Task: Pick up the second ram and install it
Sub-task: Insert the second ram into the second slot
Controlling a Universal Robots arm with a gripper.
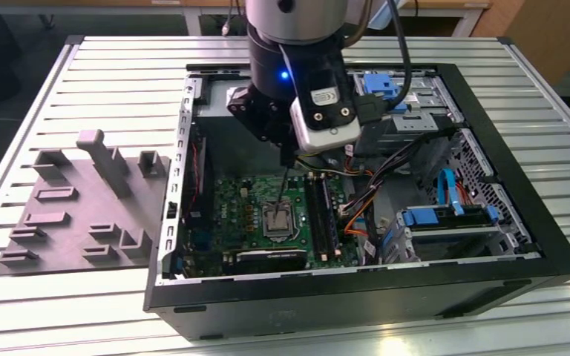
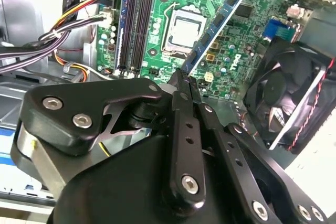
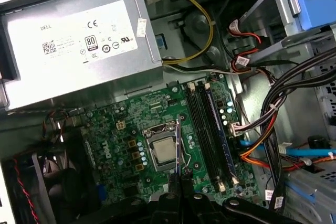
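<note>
Tool clamped on the second ram above the motherboard

The tool (image 2: 186,80), seen in both wrist views, has its fingers (image 2: 180,90) pinched together on one end of the second ram (image 2: 218,22). The stick reaches away from the fingertips edge-on over the processor socket (image 3: 164,149). Its far end appears to hang just clear of the board, though the angle makes that hard to judge. Just beside the socket lie the long black memory slots (image 3: 209,129), near a bundle of coloured cables (image 3: 262,145). A black fan (image 2: 287,93) sits at the other side of the board, and a grey power supply (image 3: 73,45) lies beyond it. In the exterior view the arm stands inside the open computer case (image 1: 522,215) on the slatted desk (image 1: 67,311). A grey fixture block (image 1: 77,215) rests on the desk at the exterior view's left.
</note>
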